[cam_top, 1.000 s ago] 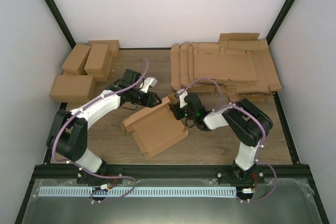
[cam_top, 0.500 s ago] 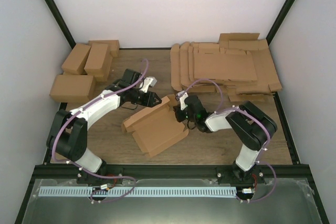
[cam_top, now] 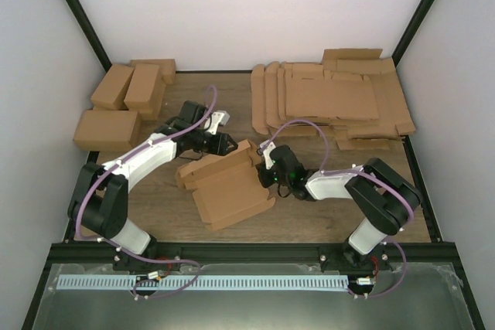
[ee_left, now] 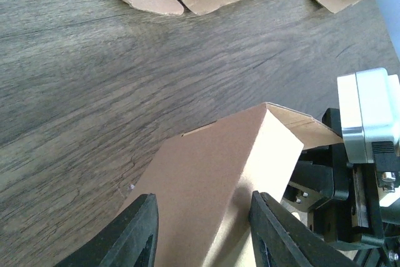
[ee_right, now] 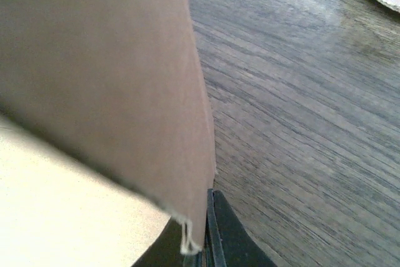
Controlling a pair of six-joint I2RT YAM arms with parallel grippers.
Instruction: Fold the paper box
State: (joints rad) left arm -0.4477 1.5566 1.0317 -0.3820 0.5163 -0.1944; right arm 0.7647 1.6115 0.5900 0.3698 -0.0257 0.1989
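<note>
Seen from above, a dark wood-grain wooden table [cam_top: 325, 214] sits inside a white-walled enclosure, with two white-and-black robot arms reaching in from the near edge. Near the middle of the table lies the paper box [cam_top: 224, 187], a plain brown cardboard die-cut sheet that is only partly folded. Its broad panel lies flat and slightly askew, and a long wall is raised along its far side. The left gripper [cam_top: 223, 144] meets this raised wall from the far left. In the left wrist view its two black fingers [ee_left: 140, 229] stand partly apart, and the folded cardboard ridge [ee_left: 212, 173] fills the gap between them, but the jaws are not clamped on the box. The right gripper [cam_top: 263, 164] comes in low from the right at the far right corner of the box. In its own wrist view the dark fingertips [ee_right: 219, 232] are pressed together on the thin bottom edge of a brown flap [ee_right: 112, 73], which fills most of that picture. A loose, overlapping pile of flat cardboard blanks [cam_top: 332, 102] lies at the far right of the table, well apart from the box. Several folded cartons [cam_top: 124, 98], small closed brown rectangular ones, are grouped at the far left.
</note>
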